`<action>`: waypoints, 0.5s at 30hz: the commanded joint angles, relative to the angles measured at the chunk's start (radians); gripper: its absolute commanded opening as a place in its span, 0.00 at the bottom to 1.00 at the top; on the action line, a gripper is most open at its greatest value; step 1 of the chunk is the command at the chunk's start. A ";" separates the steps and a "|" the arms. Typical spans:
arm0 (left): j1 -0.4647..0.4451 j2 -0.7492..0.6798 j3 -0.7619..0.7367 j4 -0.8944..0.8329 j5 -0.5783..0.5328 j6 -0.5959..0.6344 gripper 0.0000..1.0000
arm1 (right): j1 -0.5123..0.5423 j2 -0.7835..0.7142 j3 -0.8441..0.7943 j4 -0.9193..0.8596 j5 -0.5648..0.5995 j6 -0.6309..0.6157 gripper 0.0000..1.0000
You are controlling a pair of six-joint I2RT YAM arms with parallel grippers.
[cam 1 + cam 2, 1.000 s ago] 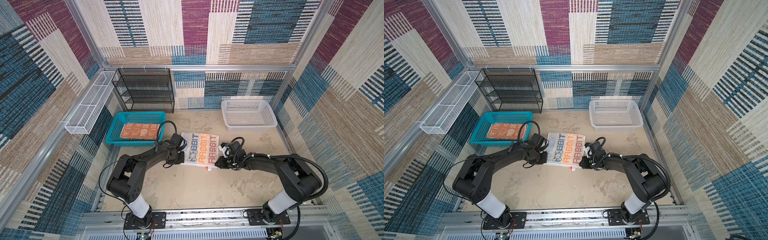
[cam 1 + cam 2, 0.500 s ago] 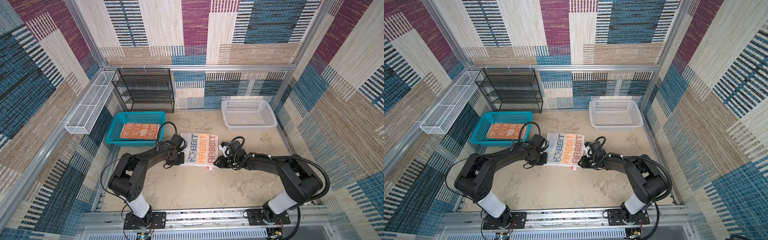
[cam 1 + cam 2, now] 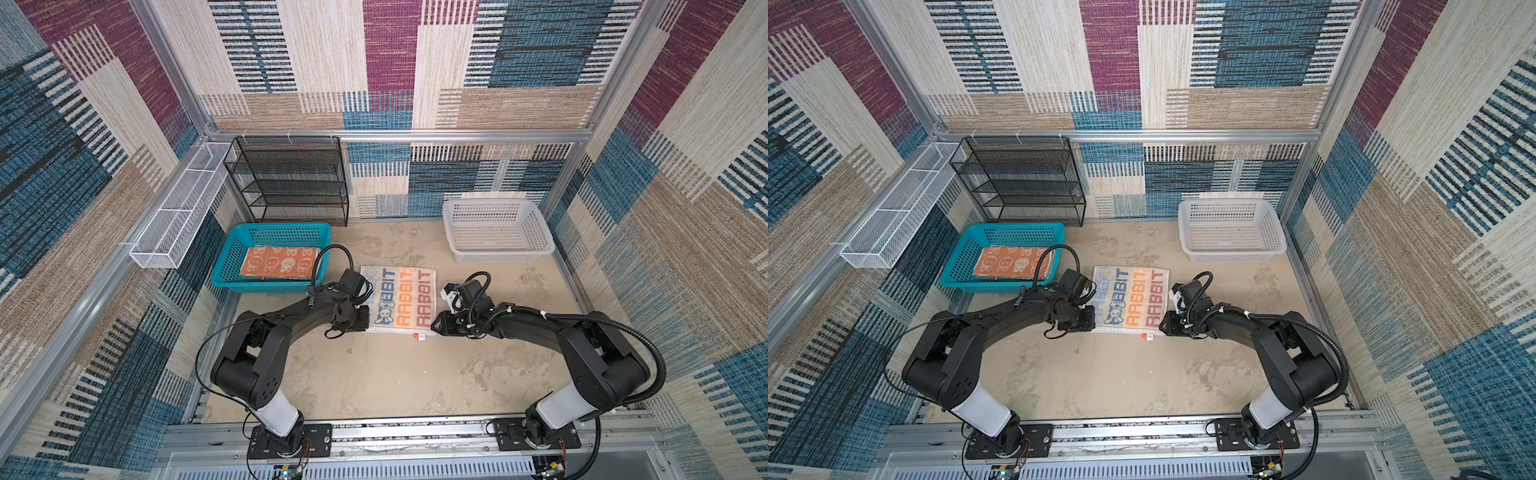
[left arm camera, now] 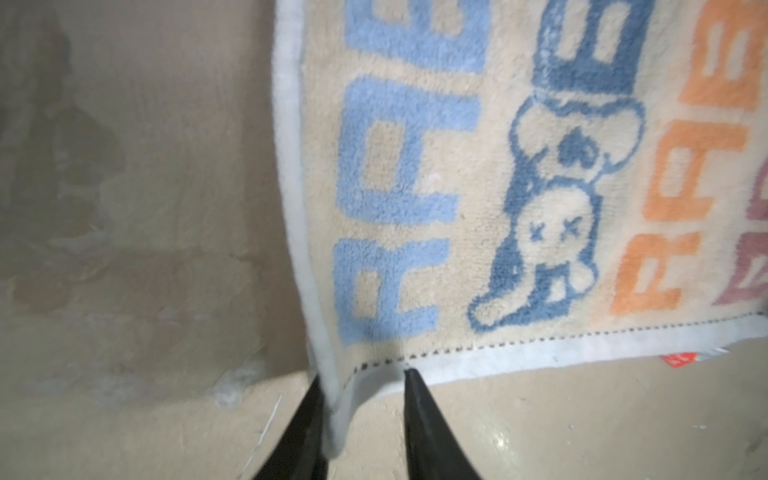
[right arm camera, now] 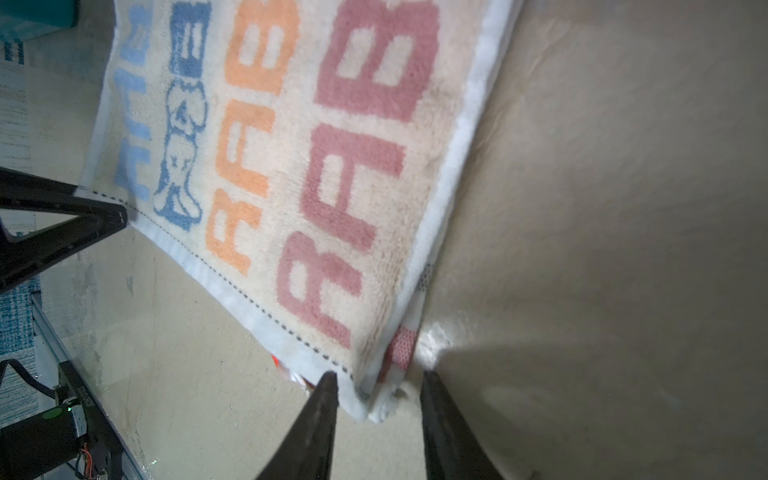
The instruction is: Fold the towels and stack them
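Flat on the table (image 3: 395, 374), just right of the blue basket (image 3: 226, 266): RABBIT towel (image 3: 401, 301), near square, lettering running from near edge to far edge. Inside the basket, orange towel (image 3: 280, 262), folded flat. At the RABBIT towel's near corner on the basket side, left gripper (image 4: 363, 376): jaws parted, hem corner drooping between them, brushing one finger, not pinched. At the near corner away from the basket, right gripper (image 5: 379, 374): jaws likewise apart, corner loose in the gap, a second layer and a red tag (image 5: 401, 349) peeping out beneath, so probably doubled already. Near edge thus spanning straight from one gripper to the other, cloth lying ahead of both, away from the robot. Likely next: either close on both corners and carry the near edge over to the far edge, or lift the lot left into the basket onto the orange towel. For the fold, both arms equally near; for the basket, left arm nearer.
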 commanded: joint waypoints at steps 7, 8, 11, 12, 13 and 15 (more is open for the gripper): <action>-0.001 -0.068 0.006 -0.018 0.020 -0.010 0.91 | 0.000 -0.054 0.039 -0.035 0.019 -0.011 0.47; -0.001 -0.074 0.009 -0.027 0.019 -0.008 0.97 | 0.001 -0.061 0.044 -0.035 0.015 -0.011 0.50; 0.000 -0.098 0.016 -0.048 0.012 -0.016 0.99 | 0.003 -0.080 0.059 -0.024 -0.012 -0.008 0.60; 0.002 -0.112 0.014 -0.046 0.011 -0.021 0.99 | 0.005 -0.087 0.061 -0.014 -0.025 -0.004 0.64; 0.003 -0.124 0.012 -0.043 0.012 -0.026 0.99 | 0.009 -0.089 0.065 -0.008 -0.031 0.002 0.68; 0.013 -0.150 0.012 -0.029 0.030 -0.043 0.99 | 0.020 -0.084 0.075 0.007 -0.049 0.010 0.75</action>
